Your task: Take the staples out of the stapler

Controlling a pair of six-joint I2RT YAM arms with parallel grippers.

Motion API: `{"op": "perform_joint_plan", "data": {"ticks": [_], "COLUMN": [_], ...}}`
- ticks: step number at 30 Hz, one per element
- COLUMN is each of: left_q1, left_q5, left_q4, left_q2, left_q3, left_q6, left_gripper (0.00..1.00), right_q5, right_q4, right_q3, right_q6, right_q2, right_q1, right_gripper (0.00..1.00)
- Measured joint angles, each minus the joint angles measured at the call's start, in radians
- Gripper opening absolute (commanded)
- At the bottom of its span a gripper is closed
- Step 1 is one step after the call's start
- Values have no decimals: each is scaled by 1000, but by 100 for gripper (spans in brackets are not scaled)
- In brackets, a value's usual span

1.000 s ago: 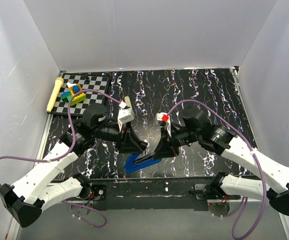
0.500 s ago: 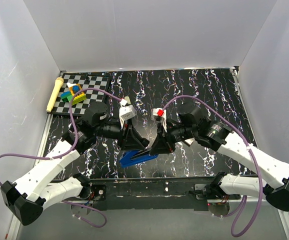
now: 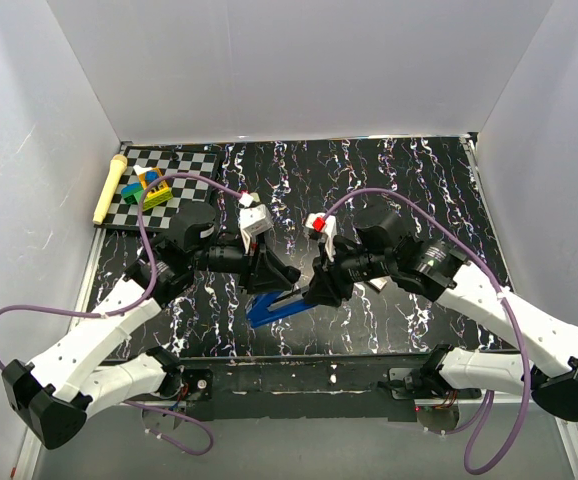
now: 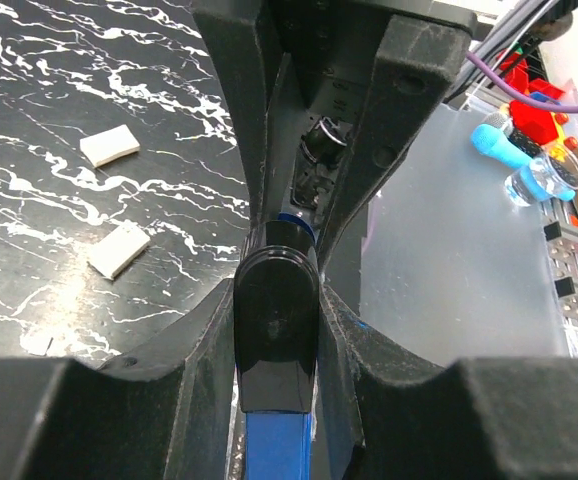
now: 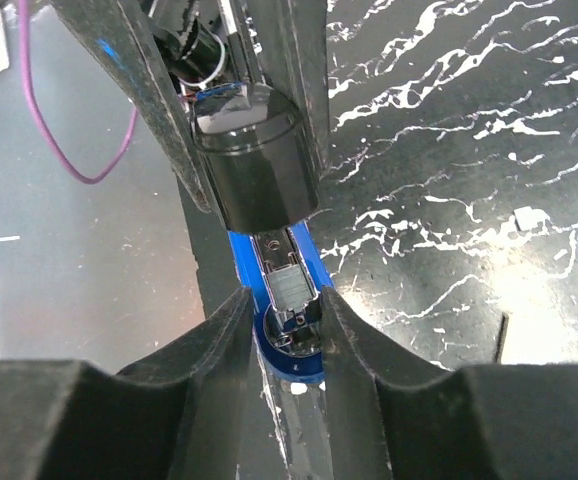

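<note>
Over black marbled table (image 3: 399, 180), we pinch the stapler (image 3: 279, 305) lid (image 4: 277, 330) between left fingers (image 4: 399, 100), baring its magazine (image 5: 289, 285); right fingers (image 5: 209, 340) flank the base (image 5: 289, 365), grip unclear

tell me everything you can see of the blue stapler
The stapler is a blue plastic bar with a glossy black rounded top part. The right wrist view shows a silvery metal channel lying open along the blue part. It sits slantwise between the two arms, above the near middle of the black marbled table; it is held up in the air. The left tool clamps the black end. The right tool straddles the blue end, contact unclear.
</note>
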Motion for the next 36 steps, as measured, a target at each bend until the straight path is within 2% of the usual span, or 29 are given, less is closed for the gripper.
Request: {"op": "perform_joint_plan", "data": {"ticks": [20, 21, 23, 26, 36], "left_q1": [0, 0, 0, 0, 0], "left_q5": [-119, -124, -142, -164, -251], "left_q4": [5, 5, -1, -8, 9], "left_q2": [35, 36, 38, 38, 38], "left_q3": [14, 14, 15, 20, 29], "left_q6": [24, 24, 24, 22, -24], "left_gripper": [0, 0, 0, 0, 0], "right_q5": [203, 215, 234, 268, 360], "right_q4": [-103, -103, -103, -96, -40], "right_q3": [134, 143, 159, 179, 198], "right_q6": [-37, -37, -36, -31, 46], "right_q2": [-2, -2, -2, 2, 105], "right_q1": [2, 2, 2, 2, 2], "right_gripper": [46, 45, 36, 2, 1]}}
